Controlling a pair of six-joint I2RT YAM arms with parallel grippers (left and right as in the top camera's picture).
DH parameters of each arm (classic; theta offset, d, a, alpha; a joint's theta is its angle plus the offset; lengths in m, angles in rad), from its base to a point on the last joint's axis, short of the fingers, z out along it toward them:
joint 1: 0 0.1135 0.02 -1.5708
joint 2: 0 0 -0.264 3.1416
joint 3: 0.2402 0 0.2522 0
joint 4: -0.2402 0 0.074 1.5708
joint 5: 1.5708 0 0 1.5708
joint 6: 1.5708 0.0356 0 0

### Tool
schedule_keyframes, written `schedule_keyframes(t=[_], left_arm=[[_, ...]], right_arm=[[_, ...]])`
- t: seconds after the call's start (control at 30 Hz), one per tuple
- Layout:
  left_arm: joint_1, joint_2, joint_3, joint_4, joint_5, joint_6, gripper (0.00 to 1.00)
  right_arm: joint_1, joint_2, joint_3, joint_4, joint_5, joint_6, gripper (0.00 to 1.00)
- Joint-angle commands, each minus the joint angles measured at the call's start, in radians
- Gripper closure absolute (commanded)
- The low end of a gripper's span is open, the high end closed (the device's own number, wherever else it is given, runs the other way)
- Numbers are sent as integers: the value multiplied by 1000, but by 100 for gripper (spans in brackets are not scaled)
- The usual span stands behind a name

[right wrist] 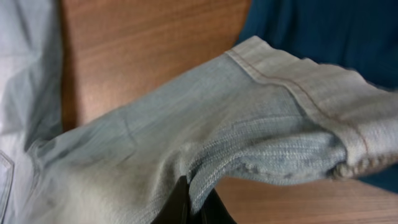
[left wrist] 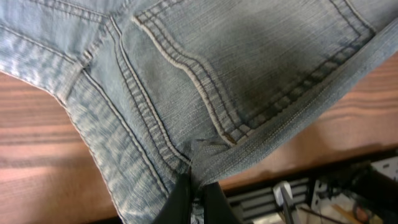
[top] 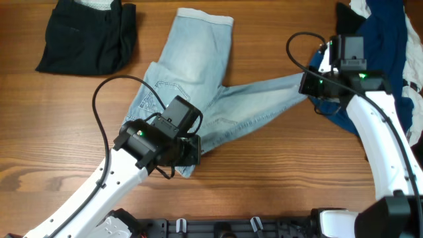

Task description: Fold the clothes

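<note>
My left pincer (left wrist: 196, 190) grips denim shorts (top: 198, 73) near worktop's front edge | right pincer (right wrist: 191, 200) clenches leg hem (right wrist: 311, 87) | leg spans left-right between.

Pale denim shorts (top: 198, 79) lie spread mid-table, one leg stretched twd my R gripper (top: 309, 84), which sits at its hem. My L gripper (top: 192, 153) is on the shorts' near edge. Black garment (top: 86, 36) top-left; navy shirt (top: 386, 39) top-right, beyond my R arm.

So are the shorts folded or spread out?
Spread: shorts lie in a V, legs apart; left gripper pinches an edge, right gripper a leg end.
</note>
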Motion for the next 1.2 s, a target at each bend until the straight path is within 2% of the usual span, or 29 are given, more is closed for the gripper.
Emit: schedule_keyframes(t=[0.0, 0.2, 0.33, 0.53, 0.67, 0.9, 1.17], left_arm=[[-68, -9, 15, -22, 81, -59, 96], [-230, -9, 15, -19, 50, -215, 96], [-278, -9, 12, -21, -85, -370, 96], [-275, -7, 5, -28, -248, -459, 96], [-211, -7, -18, -31, -335, -478, 96], [-61, -7, -29, -31, -402, -443, 96], [1, 79, -29, -27, -460, -419, 96]], right_arm=[[-5, -64, 3, -50, 11, -26, 96], [-4, -85, 3, -45, 43, -27, 96], [-4, -78, 3, 118, -15, -61, 95], [9, 24, 3, 380, -166, -102, 96], [48, 143, 3, 540, -180, -101, 96], [147, 317, 5, 880, -177, -101, 96], [243, 454, 92, 969, -106, -102, 96]])
